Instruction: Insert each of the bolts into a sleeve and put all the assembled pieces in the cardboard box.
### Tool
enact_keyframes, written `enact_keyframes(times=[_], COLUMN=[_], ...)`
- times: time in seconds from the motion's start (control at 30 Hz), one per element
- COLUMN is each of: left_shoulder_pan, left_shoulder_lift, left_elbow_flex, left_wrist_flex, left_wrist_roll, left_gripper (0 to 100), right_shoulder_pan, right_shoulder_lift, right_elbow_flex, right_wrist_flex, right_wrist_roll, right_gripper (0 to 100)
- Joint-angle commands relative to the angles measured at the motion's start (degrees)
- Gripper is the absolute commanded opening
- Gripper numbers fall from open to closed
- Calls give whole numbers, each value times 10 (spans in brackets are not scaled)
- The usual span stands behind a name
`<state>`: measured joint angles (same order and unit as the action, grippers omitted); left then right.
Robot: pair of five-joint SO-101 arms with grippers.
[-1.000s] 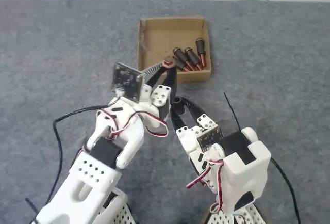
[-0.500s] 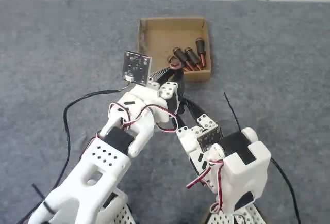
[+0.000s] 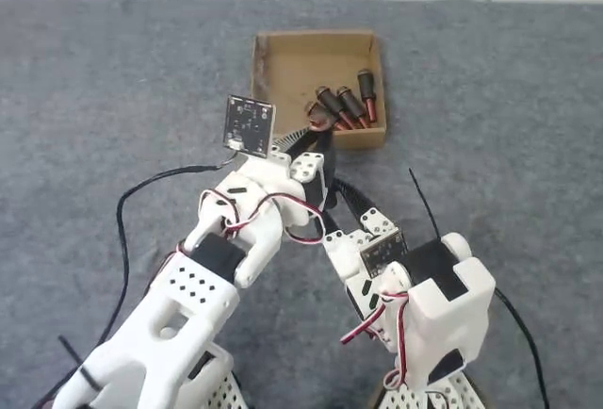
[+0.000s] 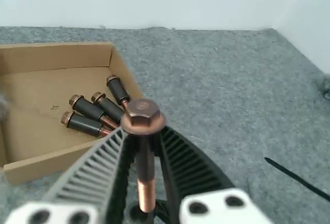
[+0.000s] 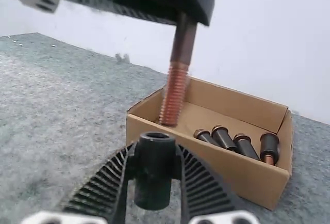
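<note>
Near the cardboard box, left gripper grips a bolt, right gripper a sleeve.

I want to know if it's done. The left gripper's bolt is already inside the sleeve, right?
No. The bolt in the left gripper hangs above the sleeve, not inside it, as the right wrist view shows.

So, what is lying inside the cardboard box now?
Four assembled pieces lie side by side near one corner of the cardboard box; the remaining floor is bare. In the high view the left gripper, holding a bolt, covers part of them.
</note>
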<state>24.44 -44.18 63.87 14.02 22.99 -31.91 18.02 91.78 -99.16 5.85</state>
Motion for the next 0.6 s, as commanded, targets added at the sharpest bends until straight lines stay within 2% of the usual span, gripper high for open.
enact_keyframes(times=[0.0,0.57], left_shoulder_pan=[-9,11], left_shoulder_lift=[-5,-4], left_elbow_flex=[-3,22], left_wrist_flex=[-16,-18], left_wrist_roll=[6,9], left_gripper=[12,12], right_shoulder_pan=[6,16], right_shoulder_lift=[-33,-74], right_elbow_flex=[12,25], right_wrist_flex=[-17,-16], right_wrist_roll=[10,8], right_gripper=[6,6])
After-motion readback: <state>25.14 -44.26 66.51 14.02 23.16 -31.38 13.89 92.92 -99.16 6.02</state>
